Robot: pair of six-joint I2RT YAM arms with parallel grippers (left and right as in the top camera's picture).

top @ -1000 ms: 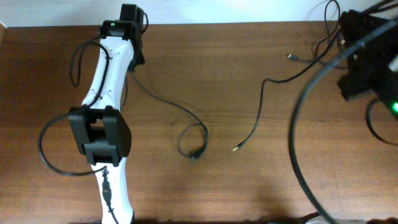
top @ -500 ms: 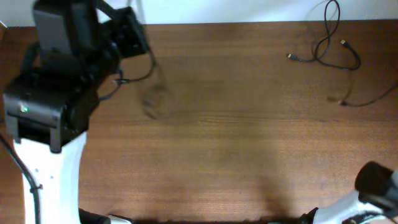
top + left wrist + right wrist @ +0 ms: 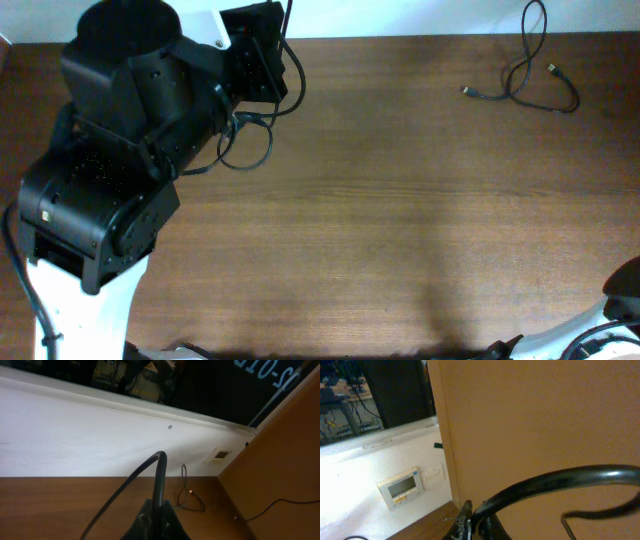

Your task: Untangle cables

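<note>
A loose bundle of thin black cables (image 3: 530, 75) with small plug ends lies at the table's far right corner; it also shows far off in the left wrist view (image 3: 187, 497). My left gripper (image 3: 159, 512) is shut on a black cable (image 3: 159, 475) that rises from the jaws and loops down to the left. In the overhead view the left arm (image 3: 130, 150) is raised at the far left, with a thin black cable loop (image 3: 245, 145) beside it. My right gripper (image 3: 477, 522) is shut on a black cable (image 3: 560, 480) that arches to the right.
Only a white and black part of the right arm (image 3: 625, 290) shows at the overhead view's bottom right corner. The wooden table (image 3: 400, 220) ends at a white wall along the back. A wall thermostat (image 3: 400, 487) shows in the right wrist view.
The left arm has swung from lying along the table to raised at the far left. The two cables in the table's middle are gone from there. The right arm left the far right corner.
</note>
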